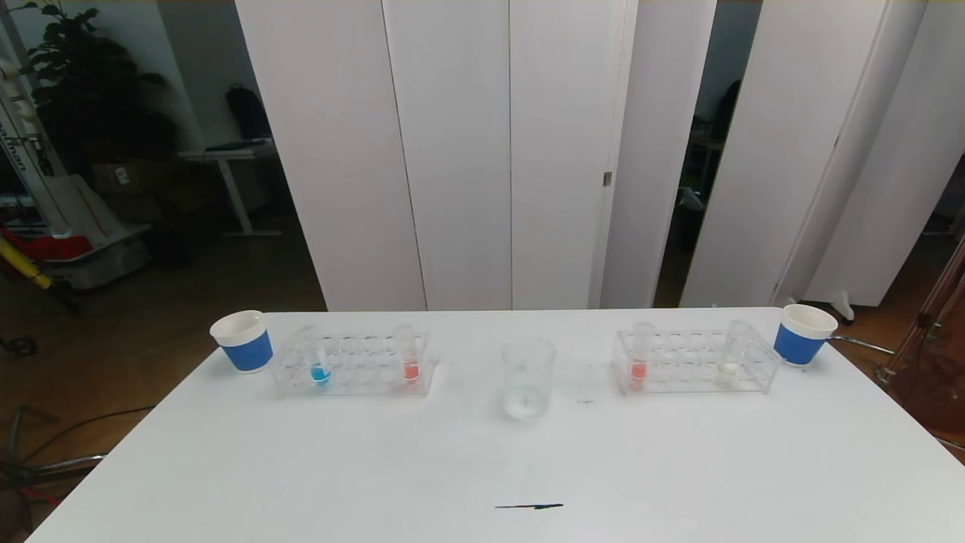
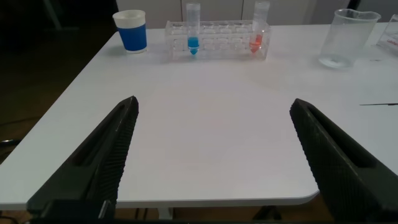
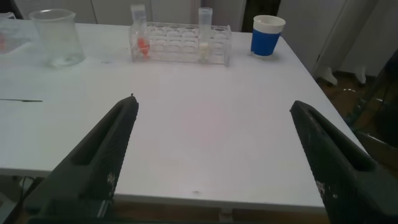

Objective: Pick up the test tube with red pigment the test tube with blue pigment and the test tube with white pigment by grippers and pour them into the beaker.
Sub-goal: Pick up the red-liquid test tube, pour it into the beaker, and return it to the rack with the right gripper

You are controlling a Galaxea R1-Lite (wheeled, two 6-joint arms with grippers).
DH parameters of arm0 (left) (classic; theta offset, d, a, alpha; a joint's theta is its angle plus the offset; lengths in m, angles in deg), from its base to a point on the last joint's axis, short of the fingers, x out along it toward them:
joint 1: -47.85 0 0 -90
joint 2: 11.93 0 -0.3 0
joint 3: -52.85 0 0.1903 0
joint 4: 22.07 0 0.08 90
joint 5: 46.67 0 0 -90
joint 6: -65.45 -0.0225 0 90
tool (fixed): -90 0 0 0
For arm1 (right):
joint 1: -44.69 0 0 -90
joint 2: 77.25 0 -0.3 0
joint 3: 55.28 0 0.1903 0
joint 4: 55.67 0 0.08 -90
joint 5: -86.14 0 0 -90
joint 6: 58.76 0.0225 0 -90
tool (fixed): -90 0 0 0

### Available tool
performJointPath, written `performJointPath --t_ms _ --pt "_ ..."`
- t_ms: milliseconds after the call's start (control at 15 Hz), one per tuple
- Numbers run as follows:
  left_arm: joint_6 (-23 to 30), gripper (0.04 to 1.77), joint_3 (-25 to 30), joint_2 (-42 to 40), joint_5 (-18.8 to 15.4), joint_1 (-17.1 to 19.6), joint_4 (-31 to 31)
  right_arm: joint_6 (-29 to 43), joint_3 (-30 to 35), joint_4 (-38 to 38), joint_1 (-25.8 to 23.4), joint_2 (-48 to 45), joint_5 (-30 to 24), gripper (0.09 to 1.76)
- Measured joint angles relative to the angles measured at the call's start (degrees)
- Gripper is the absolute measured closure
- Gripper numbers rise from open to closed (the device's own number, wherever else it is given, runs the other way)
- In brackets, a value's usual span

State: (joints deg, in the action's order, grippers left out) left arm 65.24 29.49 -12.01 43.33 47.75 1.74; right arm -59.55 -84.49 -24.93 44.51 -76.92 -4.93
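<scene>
The clear beaker [image 1: 528, 377] stands at the middle of the white table. A clear rack [image 1: 354, 366] to its left holds the blue-pigment tube [image 1: 319, 362] and a red-pigment tube [image 1: 408, 356]. A second rack [image 1: 693, 362] to its right holds another red-pigment tube [image 1: 641, 358] and the white-pigment tube [image 1: 731, 356]. Neither arm shows in the head view. My left gripper [image 2: 214, 106] hangs open over the table's near edge, well short of the blue tube [image 2: 193, 34]. My right gripper [image 3: 211, 104] is open too, far from the white tube [image 3: 204, 34].
A white cup with a blue band [image 1: 243, 341] sits at the far left end, another [image 1: 804, 333] at the far right. A thin dark mark [image 1: 528, 506] lies on the tabletop near the front. White partition panels stand behind the table.
</scene>
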Motion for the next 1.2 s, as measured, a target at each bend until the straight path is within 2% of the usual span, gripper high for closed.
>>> performJointPath --t_ms 400,933,1200 --pt "-0.01 0.07 0.00 0.00 0.00 0.00 0.00 -0.06 -11.85 -0.40 -0.11 9.69 0.23 0.10" --pt "-0.01 0.07 0.00 0.00 -0.02 0.00 0.00 0.30 -35.97 -2.84 -0.20 36.49 0.34 0.10" --pt "-0.01 0.07 0.00 0.00 0.00 0.00 0.00 0.33 -40.72 -10.54 0.11 50.85 0.41 0.10"
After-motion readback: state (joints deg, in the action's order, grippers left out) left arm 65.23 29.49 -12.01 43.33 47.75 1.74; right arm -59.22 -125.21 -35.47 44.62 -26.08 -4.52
